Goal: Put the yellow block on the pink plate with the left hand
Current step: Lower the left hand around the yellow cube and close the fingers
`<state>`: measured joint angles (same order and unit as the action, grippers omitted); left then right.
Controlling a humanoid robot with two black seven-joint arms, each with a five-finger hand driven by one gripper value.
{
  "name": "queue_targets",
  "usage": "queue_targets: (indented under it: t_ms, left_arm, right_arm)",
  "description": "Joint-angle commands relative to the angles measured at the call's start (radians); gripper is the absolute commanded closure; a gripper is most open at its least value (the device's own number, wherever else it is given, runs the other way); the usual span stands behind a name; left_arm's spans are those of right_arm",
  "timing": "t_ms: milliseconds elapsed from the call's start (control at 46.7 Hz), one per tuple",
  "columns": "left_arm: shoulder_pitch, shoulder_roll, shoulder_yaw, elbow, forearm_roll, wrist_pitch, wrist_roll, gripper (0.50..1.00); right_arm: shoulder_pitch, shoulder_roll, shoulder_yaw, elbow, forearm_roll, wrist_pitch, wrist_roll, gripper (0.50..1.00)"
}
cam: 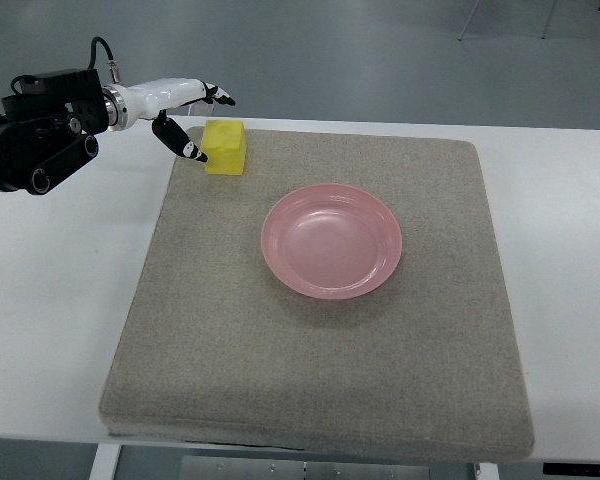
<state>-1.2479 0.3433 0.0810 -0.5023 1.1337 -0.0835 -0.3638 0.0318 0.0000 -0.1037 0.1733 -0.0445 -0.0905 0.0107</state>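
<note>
A yellow block (225, 147) sits on the far left part of the grey mat (320, 330). The pink plate (331, 240) lies near the mat's middle, to the right of the block and closer to me, with nothing on it. My left hand (200, 122) reaches in from the left edge and hovers just left of the block. Its fingers are spread, the thumb tip (190, 150) close to the block's left face and the other fingertips (220, 97) above its far edge. It holds nothing. My right arm does not show.
The mat covers most of a white table (60, 270). The table's far edge runs behind the block, with grey floor beyond it. Bare white tabletop lies left and right of the mat.
</note>
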Motion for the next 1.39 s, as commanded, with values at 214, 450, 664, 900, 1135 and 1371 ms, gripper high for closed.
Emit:
queue_targets:
  t_ms: [214,450,664,900,1135,1371]
  left_arm:
    - [0.015,-0.009,-0.001,0.021,-0.003,0.005,-0.001,0.598]
    - [0.038,-0.023,-0.001,0.022,-0.006,0.01,-0.001,0.598]
    - [0.05,-0.032,-0.003,0.022,-0.012,0.011,0.0,0.6]
    - [0.05,-0.032,-0.004,0.022,-0.017,0.011,0.0,0.6]
    - [0.051,-0.043,-0.012,0.022,-0.02,0.011,0.0,0.604]
    - [0.058,-0.044,-0.009,0.021,-0.017,0.011,0.0,0.709]
  right_arm:
    - [-0.001,0.0,-0.001,0.0,0.0,0.0,0.0,0.576]
    - [-0.001,0.0,0.001,0.0,0.0,0.0,0.0,0.576]
    - [-0.001,0.0,0.001,0.0,0.0,0.0,0.0,0.576]
    - [-0.001,0.0,0.001,0.0,0.0,0.0,0.0,0.576]
    - [-0.001,0.0,0.001,0.0,0.0,0.0,0.0,0.576]
    - [-0.001,0.0,-0.001,0.0,0.0,0.0,0.0,0.576]
